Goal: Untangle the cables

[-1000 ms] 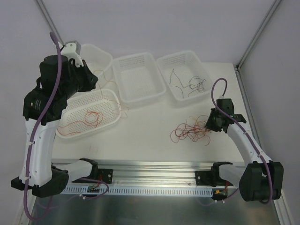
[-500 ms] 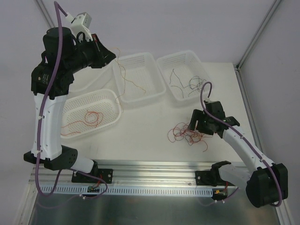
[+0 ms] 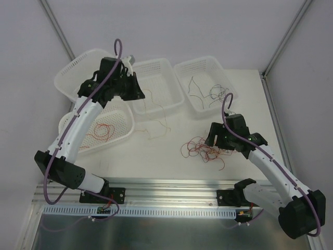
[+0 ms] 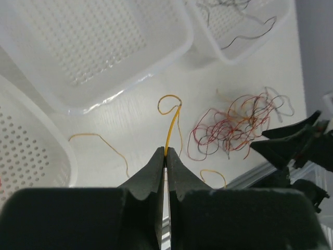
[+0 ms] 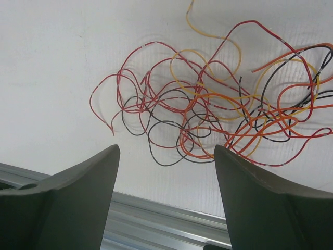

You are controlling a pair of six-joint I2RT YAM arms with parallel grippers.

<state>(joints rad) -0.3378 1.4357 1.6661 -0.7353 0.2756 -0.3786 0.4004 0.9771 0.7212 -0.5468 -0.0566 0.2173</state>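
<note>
My left gripper [image 3: 139, 95] [image 4: 166, 152] is shut on one thin yellow cable [image 4: 171, 125], holding it above the table in front of the middle basket [image 3: 156, 67]. The cable trails down onto the table [image 3: 165, 124]. A tangle of red, orange, yellow and black cables [image 3: 202, 148] [image 5: 223, 120] [image 4: 234, 125] lies on the white table at the right. My right gripper [image 3: 212, 139] [image 5: 166, 149] hovers just beside and above that tangle, open, with nothing between its fingers.
Several white perforated baskets stand at the back and left: the left front basket [image 3: 122, 112] holds red wires, the right basket [image 3: 229, 91] holds black ones, and another basket [image 3: 67, 75] sits far left. A metal rail [image 3: 171, 187] runs along the near edge.
My left arm swung down from high at the back left to the middle basket's front, carrying the yellow cable. My right gripper opened and shifted left over the tangle.
</note>
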